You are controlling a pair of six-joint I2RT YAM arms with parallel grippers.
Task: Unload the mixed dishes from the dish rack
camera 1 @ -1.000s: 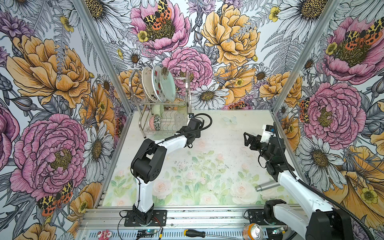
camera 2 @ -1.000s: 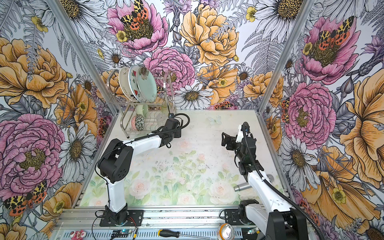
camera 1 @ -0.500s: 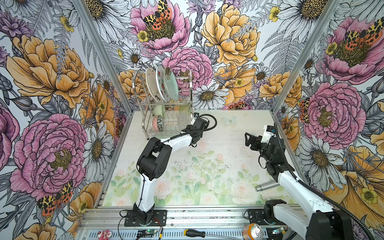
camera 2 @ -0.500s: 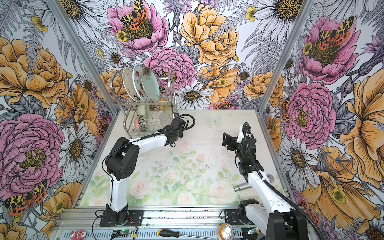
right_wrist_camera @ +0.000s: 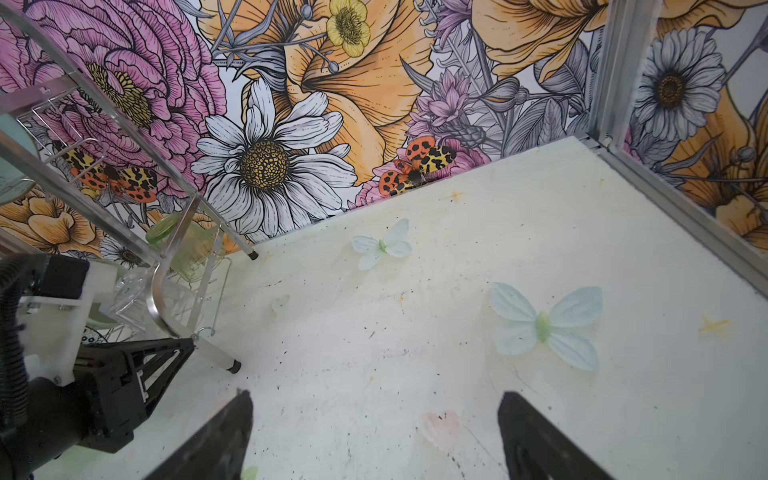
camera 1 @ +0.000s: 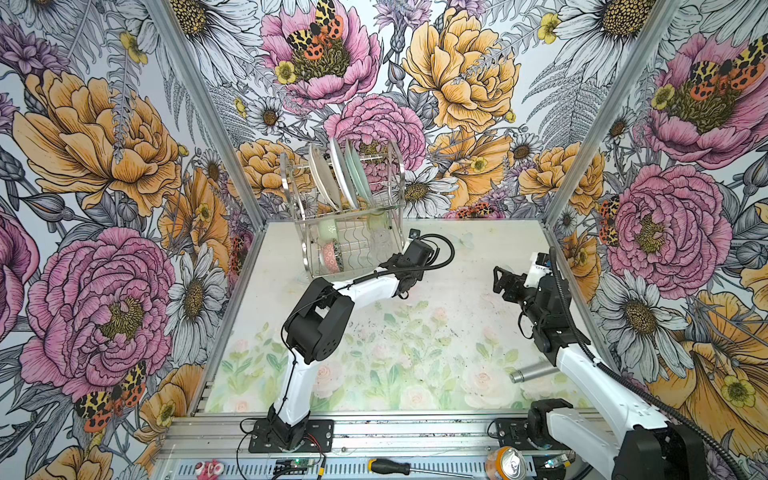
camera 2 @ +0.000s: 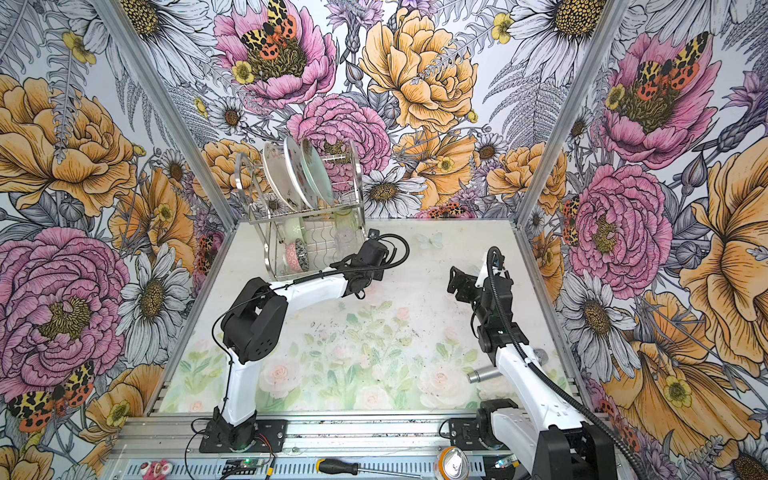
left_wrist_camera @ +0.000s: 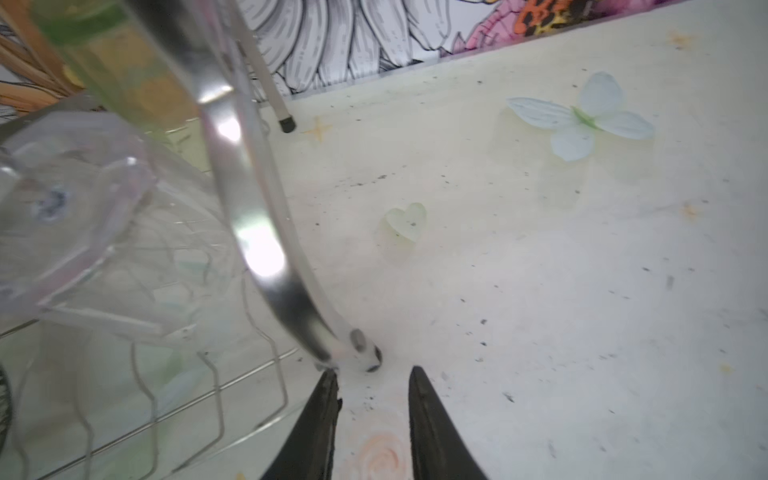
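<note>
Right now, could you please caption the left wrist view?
Left gripper, jaws slightly apart, at the dish rack's foot beside the clear glass.

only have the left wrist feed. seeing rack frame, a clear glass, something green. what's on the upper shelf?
Observer: Three plates stand on edge in the upper shelf of the dish rack.
Operator: anything loose on the table?
Observer: A grey metal cylinder lies on its side on the table, front right.
Operator: other gripper?
Observer: The right gripper is open and empty over the table, apart from the rack.
</note>
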